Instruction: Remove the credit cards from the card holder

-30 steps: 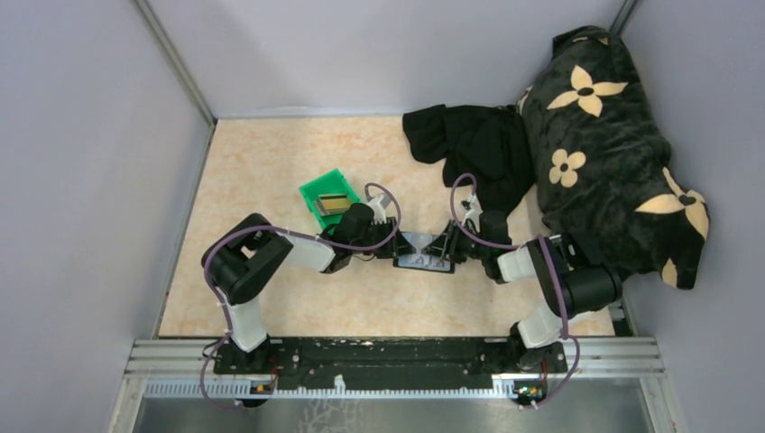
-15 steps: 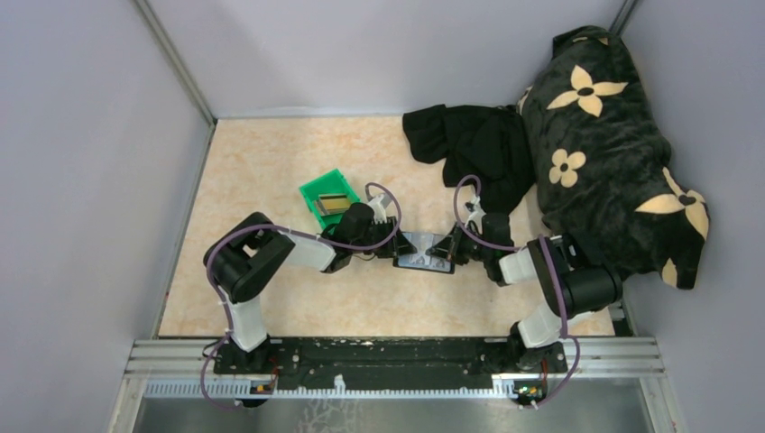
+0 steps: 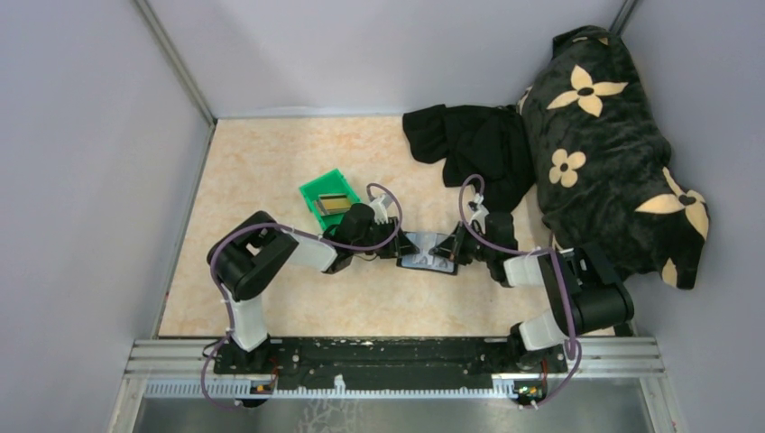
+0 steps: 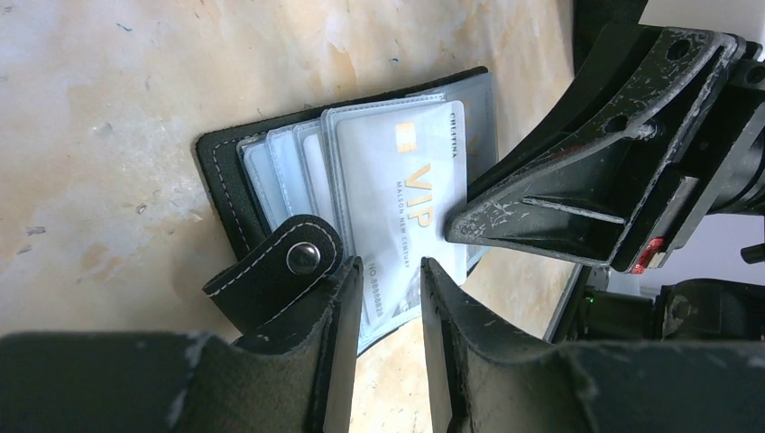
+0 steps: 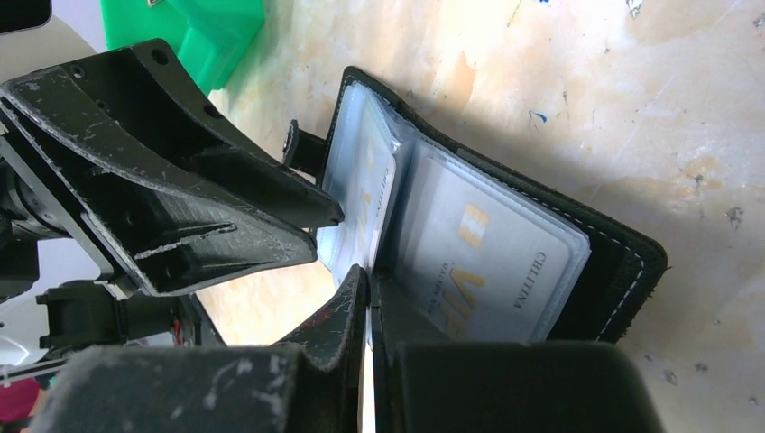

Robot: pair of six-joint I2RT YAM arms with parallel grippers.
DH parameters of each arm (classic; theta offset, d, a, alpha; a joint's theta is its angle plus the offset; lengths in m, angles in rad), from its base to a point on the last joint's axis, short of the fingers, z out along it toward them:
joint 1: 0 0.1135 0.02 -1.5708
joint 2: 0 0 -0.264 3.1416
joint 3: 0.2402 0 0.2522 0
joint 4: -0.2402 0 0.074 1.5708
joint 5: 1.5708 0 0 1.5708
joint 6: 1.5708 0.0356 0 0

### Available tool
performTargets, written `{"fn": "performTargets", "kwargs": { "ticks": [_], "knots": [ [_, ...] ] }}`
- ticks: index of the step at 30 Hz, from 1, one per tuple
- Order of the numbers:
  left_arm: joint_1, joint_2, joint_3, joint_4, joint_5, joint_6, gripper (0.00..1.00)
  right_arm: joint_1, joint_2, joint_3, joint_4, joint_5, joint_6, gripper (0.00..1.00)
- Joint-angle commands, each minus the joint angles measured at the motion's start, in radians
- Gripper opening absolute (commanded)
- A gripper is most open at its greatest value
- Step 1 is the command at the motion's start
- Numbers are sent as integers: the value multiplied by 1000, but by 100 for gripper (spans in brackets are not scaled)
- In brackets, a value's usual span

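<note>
The black card holder (image 3: 424, 261) lies open on the table between my two grippers. In the left wrist view its clear sleeves fan out from the black cover (image 4: 221, 162), and a pale grey-white card (image 4: 415, 180) marked VIP lies on top. The snap tab (image 4: 280, 271) sits beside my left fingers. My left gripper (image 4: 390, 271) is slightly open, its jaws straddling the near end of that card. My right gripper (image 5: 370, 284) is shut on a standing sleeve leaf at the holder's (image 5: 631, 262) fold. A second pale card (image 5: 487, 262) lies flat in a sleeve. A gold-brown card (image 3: 334, 204) lies in the green bin.
The green plastic bin (image 3: 317, 191) stands just behind the left gripper (image 3: 397, 250). A large black cloth (image 3: 469, 144) lies at the back, behind the right gripper (image 3: 448, 248). A black flowered cushion (image 3: 613, 144) fills the right side. Grey walls close in the table.
The right arm's elbow has swung out to the right while its gripper stays at the holder. The left arm and the card holder have hardly moved.
</note>
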Motion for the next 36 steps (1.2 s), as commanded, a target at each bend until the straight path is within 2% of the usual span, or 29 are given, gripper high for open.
{"fn": "performTargets", "kwargs": {
  "ticks": [1,3,6,14,19,22,36],
  "knots": [
    [12,54,-23,-49,4,3,38,-13,-74,25,-31,20,-54,0],
    [14,58,-25,-40,11,0,38,-12,-80,28,-47,27,-58,2],
    [15,55,-25,-37,14,-1,38,-12,-77,26,-43,19,-58,15],
    [17,61,-25,-34,17,-1,38,-13,-74,24,-23,2,-43,16],
    [20,71,-18,-31,23,-2,38,-13,-83,26,-34,4,-46,3],
    [20,78,-17,-31,25,-2,38,-13,-89,26,-38,8,-46,0],
    [23,67,-33,-16,17,-13,40,-62,-212,32,-176,105,-70,0]
  ]
}}
